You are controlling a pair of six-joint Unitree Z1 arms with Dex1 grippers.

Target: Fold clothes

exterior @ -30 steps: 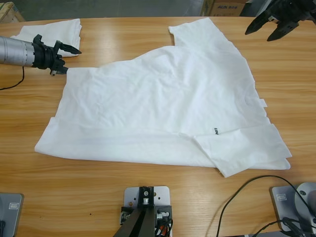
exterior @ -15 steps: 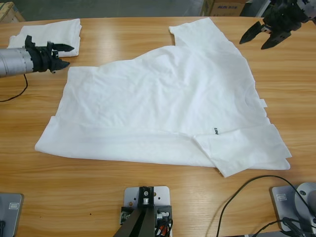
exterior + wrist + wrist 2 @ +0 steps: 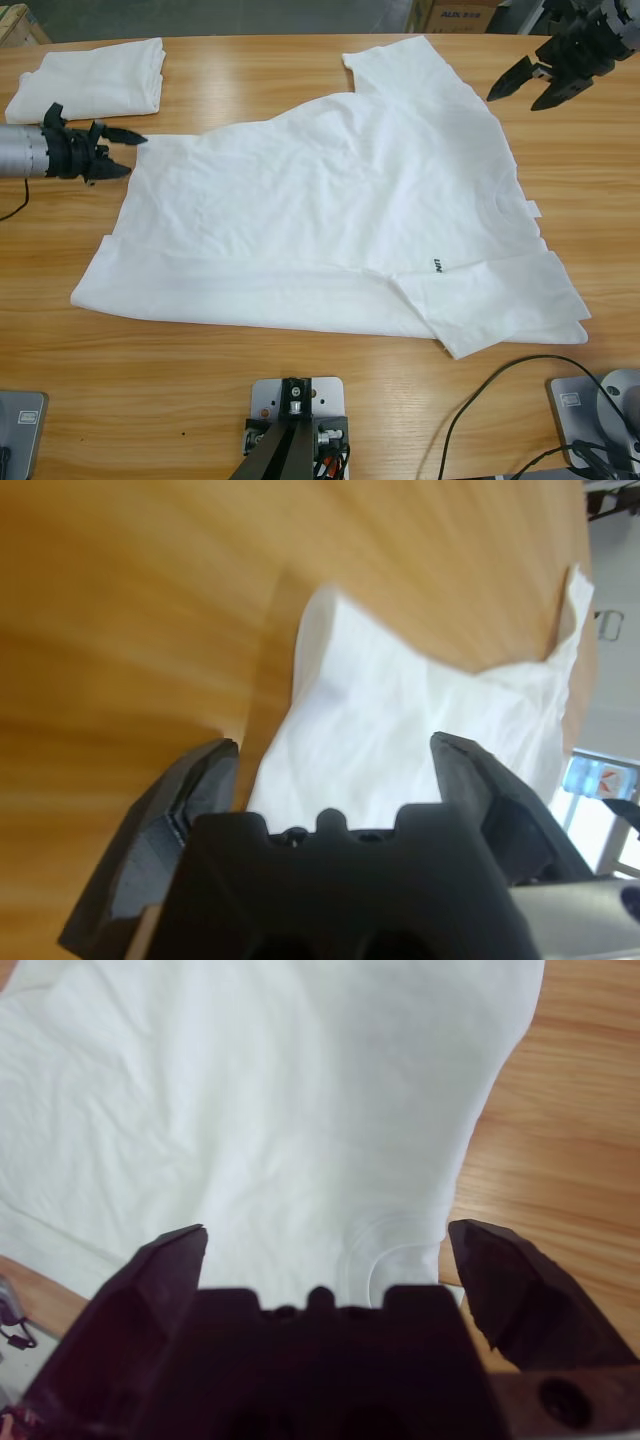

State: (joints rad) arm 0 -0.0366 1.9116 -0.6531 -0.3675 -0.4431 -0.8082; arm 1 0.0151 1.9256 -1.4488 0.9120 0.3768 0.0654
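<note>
A large white T-shirt (image 3: 330, 210) lies spread and partly folded across the middle of the wooden surface (image 3: 300, 420), its lower sleeve turned in over the body near a tiny dark printed mark (image 3: 437, 266), its upper sleeve pointing toward the far edge, its collar toward the right side. A second white T-shirt (image 3: 92, 78), folded into a small neat rectangle, rests in the far left corner of the surface, just a narrow gap from the spread one. The left arm comes in level from the left edge, its silver forearm lying low over the wood, and the left pincer (image 3: 118, 152) is just beside the spread shirt's upper left corner, jaws parted wide with nothing between them; its wrist view looks along the jaws at that white corner (image 3: 400, 730) and bare wood. The right arm comes down from the upper right corner, and the right pincer (image 3: 528, 90) hangs above the wood just off the shirt's right shoulder, jaws spread wide and empty; its wrist view looks down on the shirt's collar (image 3: 385, 1250). A black cable (image 3: 500, 385) loops along the near right edge.
</note>
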